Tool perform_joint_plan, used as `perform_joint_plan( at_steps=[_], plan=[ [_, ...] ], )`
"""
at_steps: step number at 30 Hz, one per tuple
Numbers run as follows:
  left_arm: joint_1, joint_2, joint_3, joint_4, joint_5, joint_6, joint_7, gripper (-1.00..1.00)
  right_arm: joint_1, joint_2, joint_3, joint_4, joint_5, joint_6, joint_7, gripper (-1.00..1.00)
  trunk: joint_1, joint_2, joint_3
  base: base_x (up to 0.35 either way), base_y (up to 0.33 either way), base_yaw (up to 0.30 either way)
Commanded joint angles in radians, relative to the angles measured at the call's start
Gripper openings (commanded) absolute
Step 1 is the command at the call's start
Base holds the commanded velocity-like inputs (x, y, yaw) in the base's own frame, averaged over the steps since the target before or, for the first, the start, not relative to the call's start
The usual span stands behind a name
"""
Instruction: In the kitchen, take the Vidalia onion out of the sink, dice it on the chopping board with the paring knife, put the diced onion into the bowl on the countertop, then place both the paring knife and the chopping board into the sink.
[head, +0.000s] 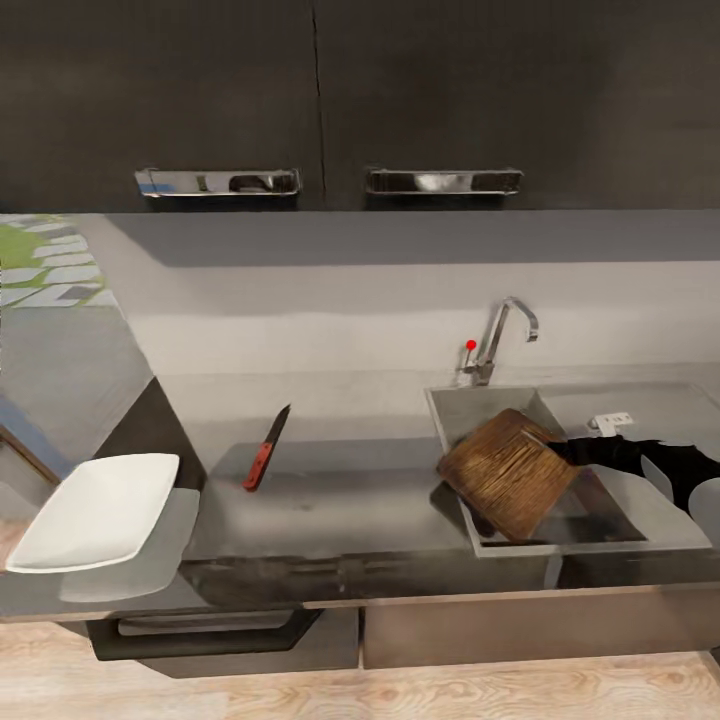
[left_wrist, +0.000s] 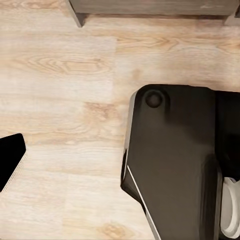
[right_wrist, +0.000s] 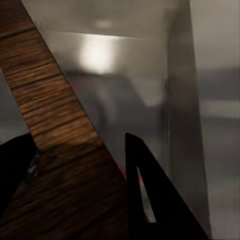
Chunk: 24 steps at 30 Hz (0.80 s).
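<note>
The chopping board (head: 510, 470) hangs tilted above the sink (head: 480, 402), its upper left corner above the basin's rim. My right gripper (head: 566, 452) is shut on the board's right edge. In the right wrist view the wood grain (right_wrist: 65, 125) runs between the two dark fingers. The paring knife (head: 266, 450) lies on the countertop (head: 340, 500), left of the sink, with its blade pointing away. At the counter's left end sits the white bowl (head: 100, 510), which looks plain white inside. The Vidalia onion is hidden. One black fingertip (left_wrist: 11, 157) of my left gripper hangs over the wooden floor.
The chrome faucet (head: 500, 340) rises behind the basin and the steel drainboard (head: 650, 395) lies to its right. Dark upper cabinets with chrome handles (head: 218, 182) hang overhead. A dark pull (head: 200, 632) juts out under the counter's left part. My base (left_wrist: 175, 165) shows below the left arm.
</note>
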Motion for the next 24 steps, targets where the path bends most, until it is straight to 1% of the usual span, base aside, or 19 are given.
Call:
perform_joint_plan(
  at_steps=[1,18,20,24],
  plan=[
    [0.0,0.0,-0.002,-0.002,0.003,-0.001,0.001,1.0,-0.001,0.0,-0.012,-0.002,0.004,0.004,0.003,-1.0,0.001,-0.002,-0.002,0.0,0.308,0.0],
    [0.0,-0.001,0.0,-0.001,0.003,-0.001,0.001,1.0,-0.001,-0.001,-0.013,-0.002,0.004,0.004,0.003,-1.0,0.001,-0.002,-0.002,0.0,0.307,0.0],
    [0.0,-0.001,-0.001,-0.001,0.003,-0.001,0.001,1.0,-0.001,-0.002,-0.013,-0.002,0.004,0.004,0.003,-1.0,0.001,-0.002,-0.002,0.0,0.194,0.0],
    [0.0,-0.002,-0.003,-0.004,0.002,-0.004,0.0,1.0,-0.001,-0.003,-0.013,-0.002,0.004,0.004,0.004,-1.0,0.001,-0.002,-0.002,0.0,0.055,0.0]
  ],
)
